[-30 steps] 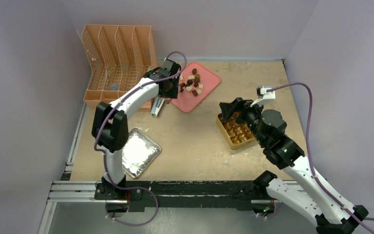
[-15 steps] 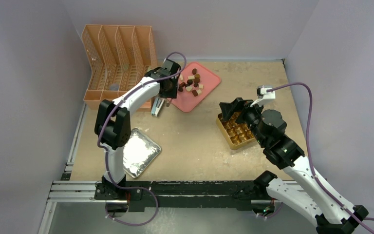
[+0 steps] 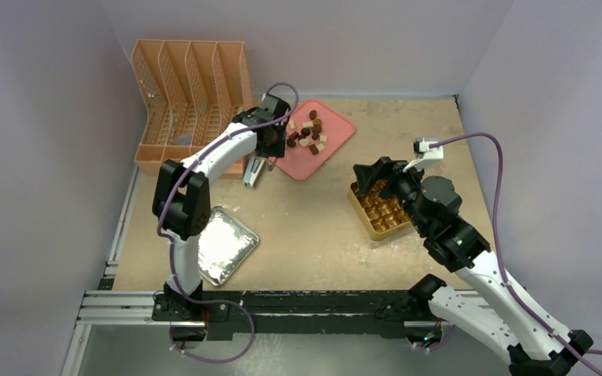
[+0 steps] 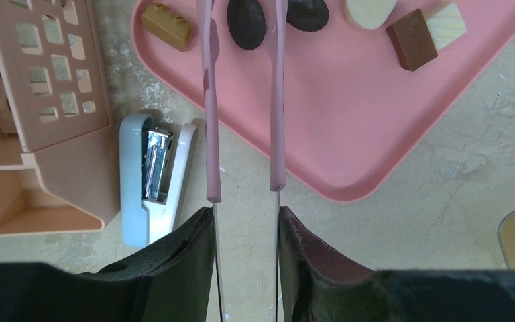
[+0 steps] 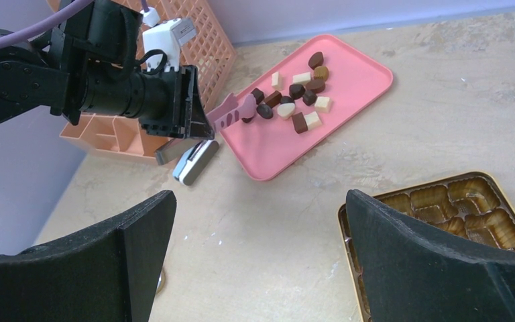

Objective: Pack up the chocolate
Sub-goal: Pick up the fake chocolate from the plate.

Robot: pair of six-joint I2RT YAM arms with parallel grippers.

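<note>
The chocolate (image 3: 307, 133) lies as several small dark, brown and cream pieces on a pink tray (image 3: 302, 164). My left gripper (image 3: 277, 139) hangs at the tray's left edge, shut on a pair of pink-tipped tongs (image 4: 278, 100). In the left wrist view (image 4: 245, 215) the two tong arms reach over the tray, and one dark oval chocolate (image 4: 246, 23) lies between their ends without being pinched. My right gripper (image 5: 258, 255) is wide open and empty, hovering at the left end of the gold gridded box (image 3: 382, 213), whose cups (image 5: 456, 201) look empty.
An orange mesh file rack (image 3: 188, 94) stands at the back left. A white stapler (image 3: 252, 171) lies between it and the tray. A foil tray (image 3: 221, 244) sits at the near left. Bare tabletop lies between tray and box.
The left arm's elbow has shifted slightly back, with the tongs staying at the tray's left edge. The right arm has not moved.
</note>
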